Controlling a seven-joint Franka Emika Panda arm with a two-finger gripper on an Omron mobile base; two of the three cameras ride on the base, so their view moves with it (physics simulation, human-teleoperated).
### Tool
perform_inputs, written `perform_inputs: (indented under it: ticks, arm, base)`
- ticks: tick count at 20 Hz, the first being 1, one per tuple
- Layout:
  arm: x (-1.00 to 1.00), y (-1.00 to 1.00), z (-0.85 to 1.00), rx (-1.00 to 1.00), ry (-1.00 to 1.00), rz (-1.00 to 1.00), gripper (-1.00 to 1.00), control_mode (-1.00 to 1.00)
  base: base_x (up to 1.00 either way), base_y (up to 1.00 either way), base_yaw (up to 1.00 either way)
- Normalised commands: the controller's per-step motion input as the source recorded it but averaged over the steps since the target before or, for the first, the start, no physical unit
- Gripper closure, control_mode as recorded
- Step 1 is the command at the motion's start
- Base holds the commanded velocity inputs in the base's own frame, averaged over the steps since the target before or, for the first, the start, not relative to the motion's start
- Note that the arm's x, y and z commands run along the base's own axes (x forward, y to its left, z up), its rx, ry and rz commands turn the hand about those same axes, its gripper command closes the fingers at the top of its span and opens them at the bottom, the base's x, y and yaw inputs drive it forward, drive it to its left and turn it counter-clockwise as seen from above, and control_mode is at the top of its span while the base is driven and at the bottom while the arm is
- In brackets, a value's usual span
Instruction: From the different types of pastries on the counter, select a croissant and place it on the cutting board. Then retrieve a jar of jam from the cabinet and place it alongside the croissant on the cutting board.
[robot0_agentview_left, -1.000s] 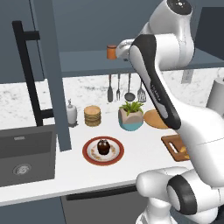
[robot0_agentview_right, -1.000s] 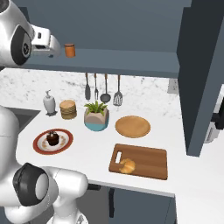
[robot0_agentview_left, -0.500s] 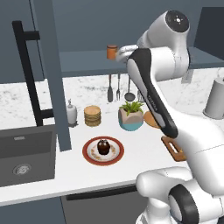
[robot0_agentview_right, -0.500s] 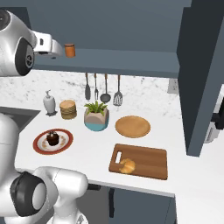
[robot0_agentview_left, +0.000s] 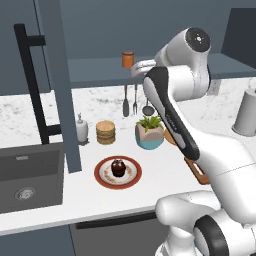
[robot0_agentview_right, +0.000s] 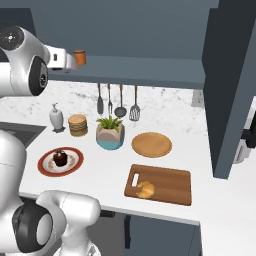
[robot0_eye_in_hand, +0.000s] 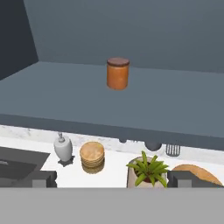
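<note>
Your hand (robot0_eye_in_hand: 112, 178) is raised level with the dark blue-grey cabinet shelf (robot0_eye_in_hand: 175, 109), its 2 fingertips (robot0_eye_in_hand: 41, 178) spread wide and holding nothing. The small orange-brown cylindrical jam jar (robot0_eye_in_hand: 118, 73) stands upright on that shelf, straight ahead. The small golden croissant (robot0_agentview_right: 145, 189) lies on the rectangular brown wooden cutting board (robot0_agentview_right: 170, 182) on the white marbled tabletop (robot0_agentview_right: 100, 175).

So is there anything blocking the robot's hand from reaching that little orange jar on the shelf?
Nothing visible. In the hand view the jar of jam stands alone on the bare cabinet shelf, straight ahead of the gripper, with open shelf between them.
</note>
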Motion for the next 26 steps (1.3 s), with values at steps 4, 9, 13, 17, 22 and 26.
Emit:
perform_inputs:
  ticks: [4,9,13,17,22,26]
  arm:
    - [0.00,0.00,0.00,-0.01,0.24,0.00,-1.00,-1.00]
    - [0.08,0.00,0.18,0.00,0.01,0.00,-1.00,-1.00]
    - [0.22,0.00,0.04,0.00,-0.02,0.00,-1.00,-1.00]
    - [0.57,0.00,-0.17,0.00,-0.05,0.00,-1.00,-1.00]
    - [0.69,0.00,0.00,0.00,0.00,-0.02,-1.00,-1.00]
    - [0.61,0.07,0.00,0.00,0.00,-0.02,-1.00,-1.00]
  base:
    - [0.00,0.00,0.00]
    - [0.00,0.00,0.00]
    - [0.00,0.00,0.00]
    - [0.00,0.00,0.00]
    - [0.00,0.00,0.00]
    - [0.00,0.00,0.00]
